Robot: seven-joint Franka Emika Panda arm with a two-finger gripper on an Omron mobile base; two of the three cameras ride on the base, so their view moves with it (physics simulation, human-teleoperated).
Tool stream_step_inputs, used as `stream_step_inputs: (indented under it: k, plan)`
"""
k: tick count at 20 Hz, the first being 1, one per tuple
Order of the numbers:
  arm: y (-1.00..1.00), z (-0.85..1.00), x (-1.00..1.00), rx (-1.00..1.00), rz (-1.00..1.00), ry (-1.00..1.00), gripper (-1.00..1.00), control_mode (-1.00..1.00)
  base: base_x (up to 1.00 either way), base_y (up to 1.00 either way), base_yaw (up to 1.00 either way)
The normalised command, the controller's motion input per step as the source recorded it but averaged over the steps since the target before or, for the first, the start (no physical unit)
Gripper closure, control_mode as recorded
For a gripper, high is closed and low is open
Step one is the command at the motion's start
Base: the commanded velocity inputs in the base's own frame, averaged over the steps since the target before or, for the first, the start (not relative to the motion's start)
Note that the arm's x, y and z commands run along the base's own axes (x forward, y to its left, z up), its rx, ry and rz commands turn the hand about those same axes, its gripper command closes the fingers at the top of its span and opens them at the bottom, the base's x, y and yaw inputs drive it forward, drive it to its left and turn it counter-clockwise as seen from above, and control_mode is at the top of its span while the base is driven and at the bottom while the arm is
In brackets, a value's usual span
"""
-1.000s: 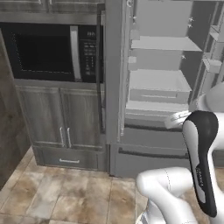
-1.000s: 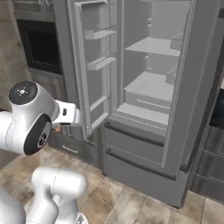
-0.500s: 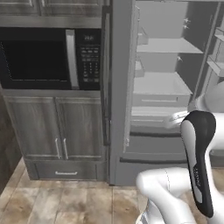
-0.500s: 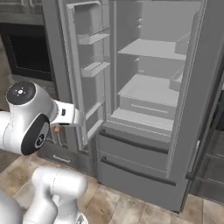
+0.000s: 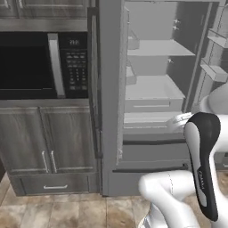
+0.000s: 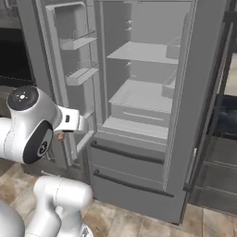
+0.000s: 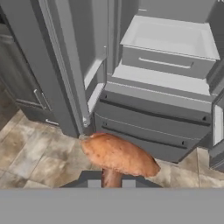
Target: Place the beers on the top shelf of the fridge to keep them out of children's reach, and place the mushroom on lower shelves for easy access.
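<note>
My gripper (image 7: 112, 182) is shut on the mushroom (image 7: 118, 155), a reddish-brown cap on a pale stem, held low in front of the open fridge (image 6: 184, 152). The mushroom (image 6: 60, 136) also shows as a small red spot under my hand, beside the fridge's left door. Inside, the top shelf (image 5: 154, 48) is a plain pale slab. Below it lie the lower shelves (image 7: 171, 39), one edged by a drawer front with a bar handle (image 7: 162, 63). The beers are out of view.
A black microwave (image 5: 40, 62) sits left of the fridge above grey cabinets (image 5: 44, 147). The left fridge door (image 6: 69, 69) stands open with bins, close to my hand. The right door (image 6: 203, 92) is open too. Two dark drawers (image 6: 129, 171) close the fridge's bottom.
The whole scene has shifted and grown: the base has moved closer to the fridge and more square to it. My gripper stays shut on the mushroom.
</note>
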Motion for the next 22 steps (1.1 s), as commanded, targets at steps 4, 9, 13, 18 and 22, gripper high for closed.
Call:
stream_step_inputs:
  k: [4,9,13,18,22]
  plan:
    - [0.00,0.00,0.00,0.00,0.00,0.00,1.00,1.00,0.25,-0.52,-0.18]
    - [0.00,0.00,0.00,0.00,0.00,0.00,1.00,1.00,0.27,-0.48,-0.17]
    - [0.00,0.00,0.00,0.00,0.00,0.00,1.00,1.00,0.42,-0.20,-0.12]
    - [0.00,0.00,0.00,0.00,0.00,0.00,1.00,1.00,0.68,0.00,-0.06]
    - [0.00,0.00,0.00,0.00,0.00,0.00,1.00,1.00,0.82,0.00,-0.05]
